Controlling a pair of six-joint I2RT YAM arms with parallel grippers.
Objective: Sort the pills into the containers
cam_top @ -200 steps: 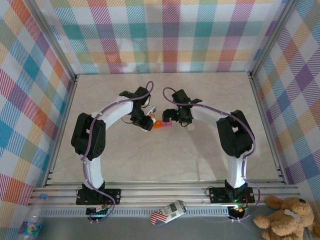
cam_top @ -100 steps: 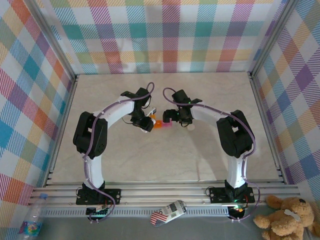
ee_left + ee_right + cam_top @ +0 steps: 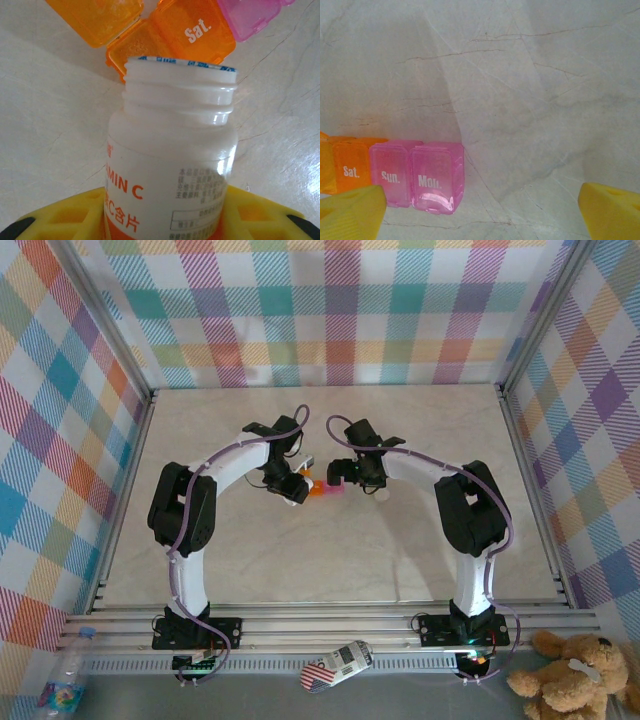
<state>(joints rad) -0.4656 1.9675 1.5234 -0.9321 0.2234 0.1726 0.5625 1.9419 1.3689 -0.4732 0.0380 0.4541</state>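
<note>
My left gripper (image 3: pixel 167 222) is shut on an uncapped white vitamin C bottle (image 3: pixel 175 150) with an orange label. The bottle's mouth tips toward the containers (image 3: pixel 197 32), a strip of small joined boxes on the table. One orange box (image 3: pixel 131 49) is open with its lid (image 3: pixel 95 20) flipped back. Beside it are the closed orange "Sat." box and a pink box (image 3: pixel 247 17). My right gripper (image 3: pixel 480 212) is open just right of the strip, its left finger (image 3: pixel 350 215) in front of the orange "Sat." box. The pills are hidden.
From above, both grippers (image 3: pixel 297 486) (image 3: pixel 350 476) meet at the strip (image 3: pixel 325 490) in the middle of the marble table (image 3: pixel 330 560). A small white round thing (image 3: pixel 383 494) lies just right of the right gripper. Metal rails (image 3: pixel 130 490) and plaid walls surround the table.
The left arm's elbow has shifted slightly. Both grippers, the bottle and the strip stay where they were.
</note>
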